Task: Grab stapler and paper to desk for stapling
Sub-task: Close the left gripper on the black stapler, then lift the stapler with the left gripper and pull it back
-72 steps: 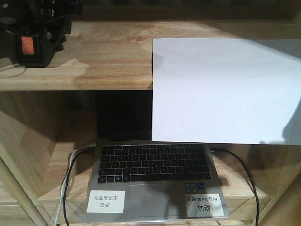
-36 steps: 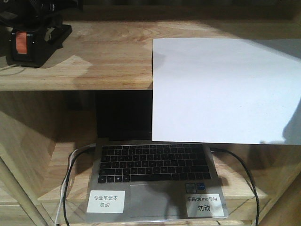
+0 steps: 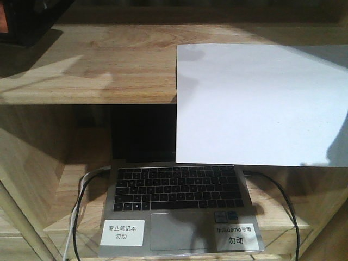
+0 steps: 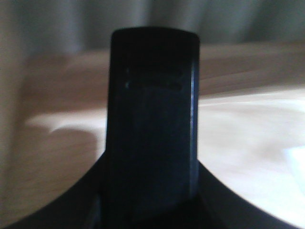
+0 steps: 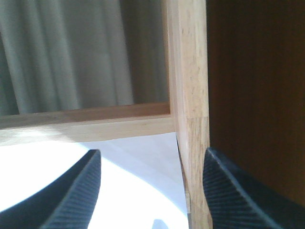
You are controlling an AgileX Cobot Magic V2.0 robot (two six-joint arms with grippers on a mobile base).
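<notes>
The black stapler [image 3: 16,22] shows only at the top left corner of the front view, its orange patch at the frame's edge, raised off the pale wood shelf [image 3: 109,70]. In the left wrist view the stapler [image 4: 150,124] stands upright and blurred, filling the gap of my left gripper [image 4: 150,205], which is shut on it. The white paper [image 3: 261,103] lies on the shelf's right side, overhanging its front edge. My right gripper [image 5: 150,191] is open above the paper [image 5: 119,191], with the shelf's wooden upright [image 5: 190,95] between its fingers. The desk is out of view.
A grey laptop [image 3: 179,201] with two white labels sits open on the lower shelf, black cables [image 3: 79,212] trailing at both sides. A dark side panel [image 5: 257,95] lies right of the upright. Grey curtains [image 5: 71,57] hang behind the shelf unit.
The stapler, held by my left gripper, has risen and moved left, from resting on the shelf to almost out of the front view. The paper has not moved.
</notes>
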